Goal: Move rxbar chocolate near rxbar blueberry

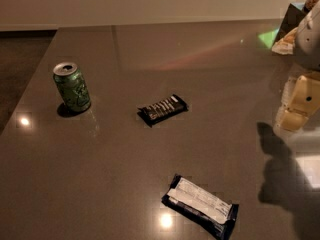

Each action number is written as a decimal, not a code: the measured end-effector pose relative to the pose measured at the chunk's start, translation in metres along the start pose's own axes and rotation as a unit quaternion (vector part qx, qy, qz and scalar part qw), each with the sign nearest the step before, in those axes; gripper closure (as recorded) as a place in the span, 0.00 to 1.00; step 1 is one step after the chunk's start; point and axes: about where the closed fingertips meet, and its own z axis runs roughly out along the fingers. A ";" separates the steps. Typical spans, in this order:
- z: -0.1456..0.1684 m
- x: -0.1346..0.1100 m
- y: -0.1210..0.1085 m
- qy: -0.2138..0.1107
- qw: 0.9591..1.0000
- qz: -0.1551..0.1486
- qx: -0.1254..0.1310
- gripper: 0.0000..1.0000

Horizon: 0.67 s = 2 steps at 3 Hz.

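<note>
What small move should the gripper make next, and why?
Probably carry the gripper left toward the chocolate bar. The gripper hangs at the right edge of the table, holding nothing, while the chocolate bar lies mid-table, well apart from the blueberry bar near the front edge.

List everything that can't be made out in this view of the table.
Camera view:
- Gripper, over the table at the right edge: partly cut off by the frame edge.
- Chocolate bar: white lettering too small to read.
- Blueberry bar: label print too small to read.
- Can: brand unreadable, and its back is hidden by the can itself.
- Items at the top right corner: cut off by the frame edge, unidentifiable.
</note>
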 end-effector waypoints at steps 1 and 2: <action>0.000 0.000 0.000 0.000 1.000 0.000 0.000 0.00; 0.007 -0.006 -0.010 -0.007 1.000 -0.002 -0.002 0.00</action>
